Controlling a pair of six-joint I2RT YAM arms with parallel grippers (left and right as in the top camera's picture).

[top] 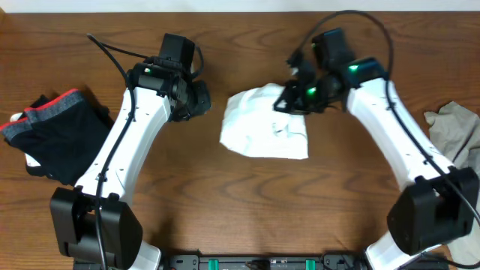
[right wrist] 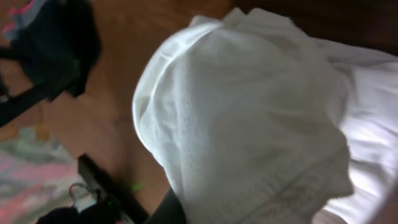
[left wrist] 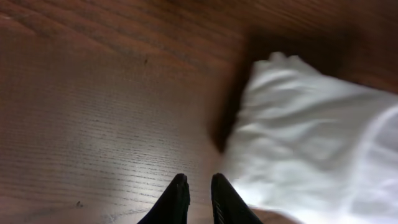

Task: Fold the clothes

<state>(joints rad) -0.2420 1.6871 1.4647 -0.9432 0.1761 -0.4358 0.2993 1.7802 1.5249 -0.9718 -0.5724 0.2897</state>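
The clothes in play are a white T-shirt (top: 262, 131), lying as a folded bundle at the middle of the wooden table. My right gripper (top: 289, 100) is at its far right corner, shut on a flap of the cloth. In the right wrist view the white T-shirt (right wrist: 249, 112) bulges up over the jaws and hides them, apart from one dark finger (right wrist: 177, 211). My left gripper (top: 204, 97) hovers just left of the shirt. In the left wrist view the left gripper (left wrist: 199, 182) is slightly open with nothing in it, over bare wood beside the shirt's edge (left wrist: 311, 137).
A dark garment with a red waistband (top: 52, 135) lies at the table's left edge, also seen as the dark garment (right wrist: 56, 43) in the right wrist view. A grey-beige garment (top: 454, 131) lies crumpled at the right edge.
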